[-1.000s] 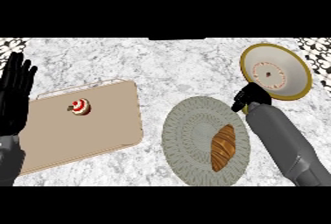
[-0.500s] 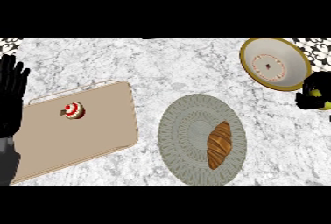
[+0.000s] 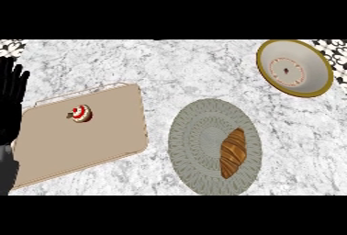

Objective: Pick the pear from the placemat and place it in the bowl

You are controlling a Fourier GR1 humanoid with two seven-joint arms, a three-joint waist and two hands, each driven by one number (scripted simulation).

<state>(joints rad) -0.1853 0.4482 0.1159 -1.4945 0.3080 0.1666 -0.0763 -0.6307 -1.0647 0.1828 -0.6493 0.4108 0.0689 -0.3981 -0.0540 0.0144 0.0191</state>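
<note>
Nearest: placemat (image 3: 193, 151) with croissant (image 3: 233, 152), untouched. Beige board at left carries only small red-and-white item (image 3: 81, 114); no pear on it. My left hand (image 3: 12, 105) resting at left edge, fingers straight, holding nothing. Far right: bowl (image 3: 308, 85) shows no pear. Change: my right hand, at right edge half-second ago (yellow-green thing in it), now out of view; cannot tell its fingers. Judgement: placing unconfirmed.

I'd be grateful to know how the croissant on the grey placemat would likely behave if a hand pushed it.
The croissant lies flat and elongated on the placemat, so it would probably slide or pivot rather than roll. Its layered, flaky-looking crust suggests it is light for its size and might crush if squeezed.
</note>
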